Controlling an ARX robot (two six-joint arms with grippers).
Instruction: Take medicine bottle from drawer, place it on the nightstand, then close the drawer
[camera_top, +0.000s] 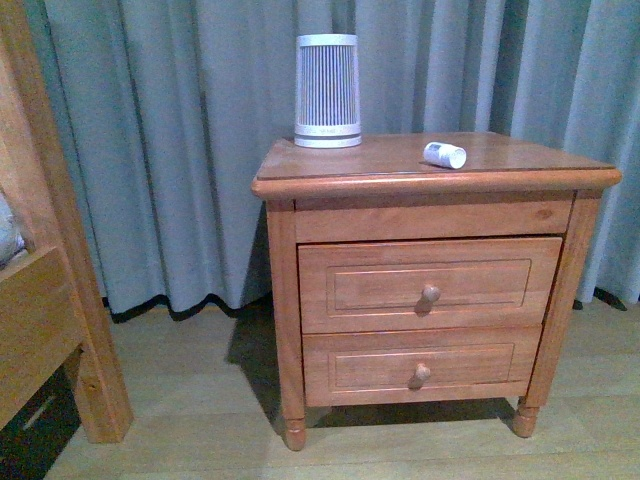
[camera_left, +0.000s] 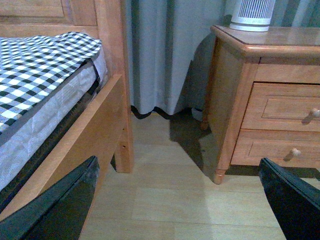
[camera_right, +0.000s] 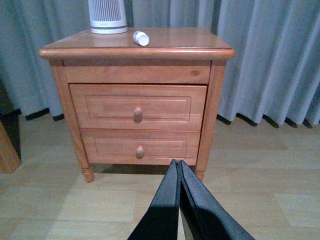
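Observation:
The small white medicine bottle (camera_top: 444, 155) lies on its side on the nightstand (camera_top: 520, 165) top, right of centre; it also shows in the right wrist view (camera_right: 141, 38). The taller upper drawer (camera_top: 430, 285) looks shut or nearly shut, its front about flush, round knob (camera_top: 430, 293) showing. It also shows in the right wrist view (camera_right: 138, 107). My right gripper (camera_right: 178, 162) is shut and empty, low over the floor, well in front of the nightstand. My left gripper (camera_left: 177, 172) is open and empty, over the floor between bed and nightstand. Neither arm shows in the front view.
A ribbed grey-white cylinder device (camera_top: 327, 91) stands at the back left of the nightstand top. The shorter lower drawer (camera_top: 422, 366) is shut. A wooden bed frame (camera_top: 50, 260) with a checked mattress (camera_left: 40, 70) stands to the left. Grey curtains (camera_top: 170, 150) hang behind.

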